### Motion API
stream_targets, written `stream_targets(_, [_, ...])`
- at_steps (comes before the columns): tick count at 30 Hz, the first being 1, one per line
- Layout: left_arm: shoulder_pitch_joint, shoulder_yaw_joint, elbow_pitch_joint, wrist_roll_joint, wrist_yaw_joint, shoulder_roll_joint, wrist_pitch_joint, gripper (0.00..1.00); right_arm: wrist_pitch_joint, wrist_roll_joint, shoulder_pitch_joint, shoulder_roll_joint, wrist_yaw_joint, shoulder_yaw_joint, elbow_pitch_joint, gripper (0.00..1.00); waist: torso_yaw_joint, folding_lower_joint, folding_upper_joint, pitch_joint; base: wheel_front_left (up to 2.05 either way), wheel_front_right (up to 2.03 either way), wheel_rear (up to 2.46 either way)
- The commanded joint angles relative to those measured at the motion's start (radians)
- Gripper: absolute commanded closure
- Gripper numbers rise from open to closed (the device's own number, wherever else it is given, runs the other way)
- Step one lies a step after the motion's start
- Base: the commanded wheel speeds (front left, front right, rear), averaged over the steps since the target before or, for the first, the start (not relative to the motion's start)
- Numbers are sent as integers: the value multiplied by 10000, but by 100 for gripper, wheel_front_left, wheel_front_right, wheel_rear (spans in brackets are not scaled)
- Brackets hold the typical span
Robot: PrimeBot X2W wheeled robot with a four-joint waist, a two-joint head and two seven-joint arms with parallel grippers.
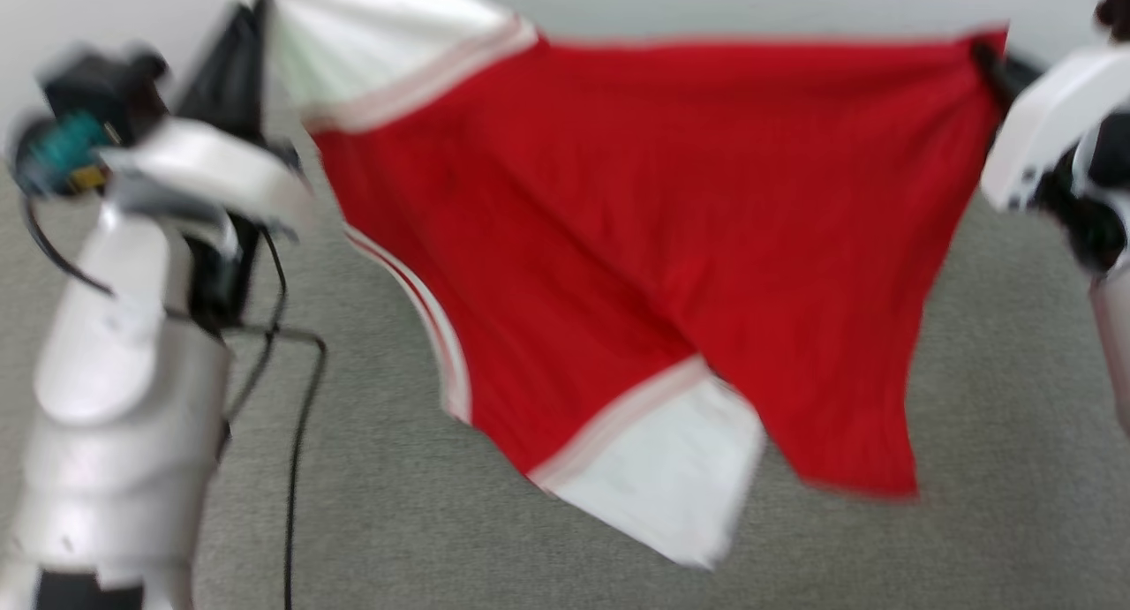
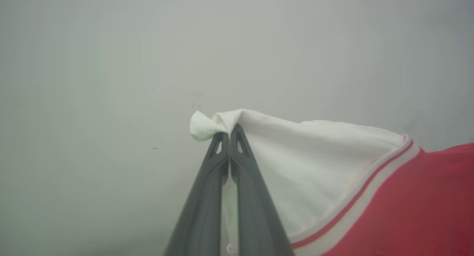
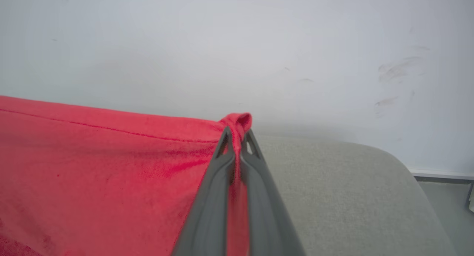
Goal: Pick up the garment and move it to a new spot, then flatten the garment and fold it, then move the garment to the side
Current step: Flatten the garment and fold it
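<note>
Head view: garment (image 1: 636,239) hangs spread.
Left fingers (image 2: 207,196): pinching sleeve (image 2: 314,167).
Right fingers (image 3: 216,196): pinching red corner (image 3: 239,120).
Lowering: keep taut, level.

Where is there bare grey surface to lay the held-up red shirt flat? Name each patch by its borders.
Bare grey surface lies right of the garment and its red hem, up to the right arm, and along the near edge below the white sleeve. A narrower strip runs between the garment and the black cable. Crowded: around the left arm.
</note>
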Motion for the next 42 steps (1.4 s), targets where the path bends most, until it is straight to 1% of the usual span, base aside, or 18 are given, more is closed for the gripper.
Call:
stream_targets(1, [-398, 15, 192, 77, 3, 98, -48, 100, -193, -186, -382, 86, -11, -129, 88, 100, -225, -1, 0, 91, 0, 0, 0])
stream_targets(7, [-3033, 50, 1346, 356, 16, 590, -71, 100, -982, -1078, -2172, 430, -12, -784, 616, 100, -435, -1, 0, 642, 0, 0, 0])
stream_targets(13, [-5525, -39, 2297, 607, 57, 937, 140, 100, -1653, -1831, -4139, 625, -14, -1360, 968, 100, -398, -1, 0, 1614, 0, 0, 0])
stream_targets(19, [-7335, -4, 3257, 556, 120, 984, 314, 100, -2131, -2353, -5791, 774, -14, -1789, 1461, 100, -184, -1, 0, 2804, 0, 0, 0])
stream_targets(22, [-7877, -46, 3753, 507, 109, 912, 383, 100, -2351, -2561, -6352, 826, -15, -1911, 1783, 100, -58, -1, 0, 3360, 0, 0, 0])
stream_targets(26, [-8282, -22, 4368, 283, 73, 836, 387, 100, -2619, -2734, -6819, 1026, -14, -1996, 2302, 100, 9, -1, 0, 4001, 0, 0, 0])
stream_targets(31, [-8081, 13, 5080, -125, 12, 701, 262, 100, -2990, -2707, -6763, 1168, -14, -1892, 2992, 100, 51, -1, 0, 4469, 0, 0, 0])
stream_targets(37, [-7218, -108, 5762, -609, -17, 612, -27, 100, -3323, -2419, -6095, 1219, -14, -1525, 3805, 100, 68, -1, 0, 4368, 0, 0, 0])
stream_targets(39, [-6971, -208, 5810, -695, -21, 557, -74, 100, -3387, -2331, -5934, 1238, -14, -1428, 3887, 100, 75, -1, 0, 4312, 0, 0, 0])
stream_targets(42, [-6075, -478, 5783, -1109, -14, 483, -249, 100, -3572, -2015, -5254, 1214, -14, -1019, 4136, 100, 95, -1, 0, 4017, 0, 0, 0])
